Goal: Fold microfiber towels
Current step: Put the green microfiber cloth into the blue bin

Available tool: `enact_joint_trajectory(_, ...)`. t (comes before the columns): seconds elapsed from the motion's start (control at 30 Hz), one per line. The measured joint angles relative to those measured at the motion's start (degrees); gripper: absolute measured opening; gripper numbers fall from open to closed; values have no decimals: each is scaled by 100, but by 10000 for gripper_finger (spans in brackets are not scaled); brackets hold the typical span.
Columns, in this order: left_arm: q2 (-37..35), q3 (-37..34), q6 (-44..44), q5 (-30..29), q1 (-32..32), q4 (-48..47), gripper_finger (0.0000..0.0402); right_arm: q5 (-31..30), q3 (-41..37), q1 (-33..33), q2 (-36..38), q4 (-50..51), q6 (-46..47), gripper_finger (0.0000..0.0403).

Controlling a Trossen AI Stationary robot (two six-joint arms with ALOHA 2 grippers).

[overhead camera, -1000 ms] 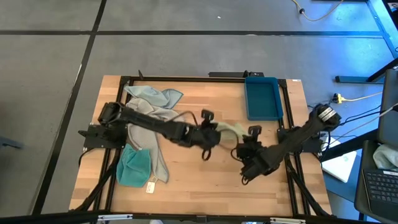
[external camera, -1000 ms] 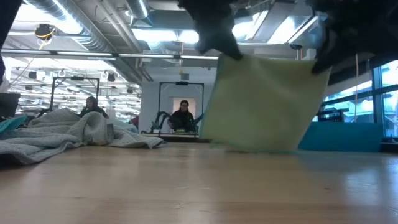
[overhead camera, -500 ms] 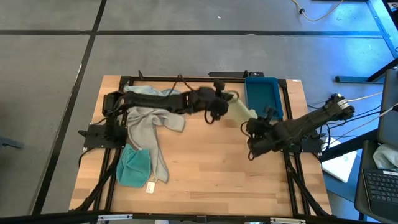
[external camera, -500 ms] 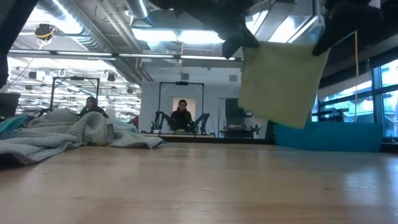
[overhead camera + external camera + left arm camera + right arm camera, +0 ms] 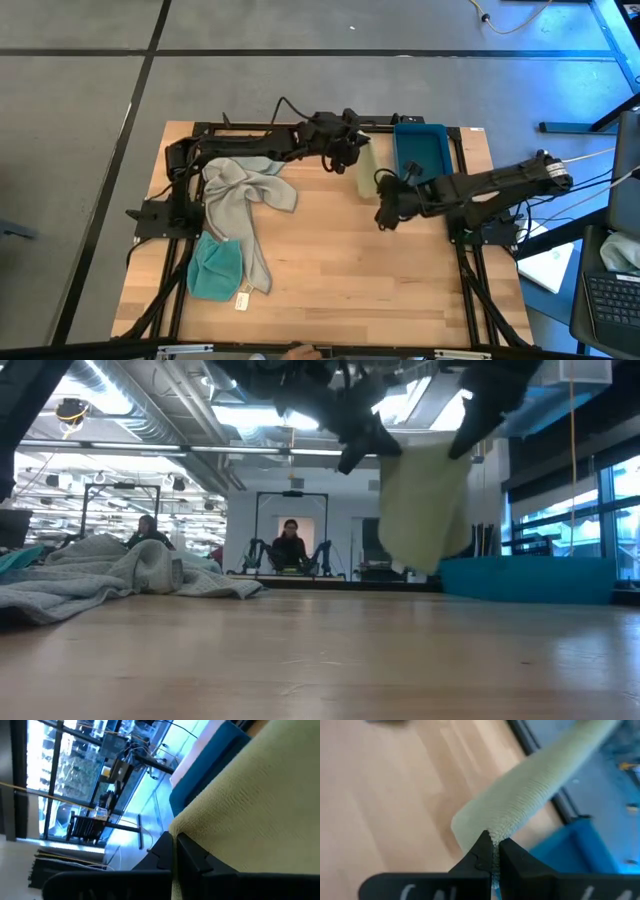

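A pale green microfiber towel point(image 5: 367, 172) hangs in the air between my two grippers, by the blue tray point(image 5: 421, 160) at the table's far right. My left gripper point(image 5: 351, 152) is shut on its far upper corner. My right gripper point(image 5: 384, 208) is shut on its near upper corner. In the low view the towel point(image 5: 420, 510) hangs as a narrow sheet, clear of the table. A grey towel point(image 5: 240, 190) lies crumpled at the left. A teal towel point(image 5: 214, 268) lies near the left front, its white tag point(image 5: 241, 300) on the wood. My left gripper pinches the towel's upper corner point(image 5: 186, 826) between its two shut fingers, coming level from the table's left. The towel hangs below the fingers, clear of the table. My right gripper pinches the towel's other upper corner point(image 5: 496, 833) between its two shut fingers, at a thick, rounded edge. It comes slanting down from the table's right side. The upper edge point(image 5: 425, 448) runs nearly level between the two grippers.
The rigid blue tray point(image 5: 530, 580) stands at the far right, just behind the hanging towel. Bare wood point(image 5: 350, 270) lies in the middle and near part of the table. The black frame rail point(image 5: 300, 127) runs along the far edge. People sit in the room beyond.
Both grippers have carried the pale green towel from the table's middle toward the far edge and the blue tray, and upward. Its lower edge, low over the wood before, now hangs well clear. The towel has turned about and shows narrower in the low view.
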State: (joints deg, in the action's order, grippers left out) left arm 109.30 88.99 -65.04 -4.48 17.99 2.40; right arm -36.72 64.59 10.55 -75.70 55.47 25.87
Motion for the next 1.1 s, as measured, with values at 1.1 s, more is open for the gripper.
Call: enact_joint_trajectory(1.1, 2242, 2467, 198, 1024, 364, 492, 0, -249, -1140, -1355, 61, 1005, 2128, 16)
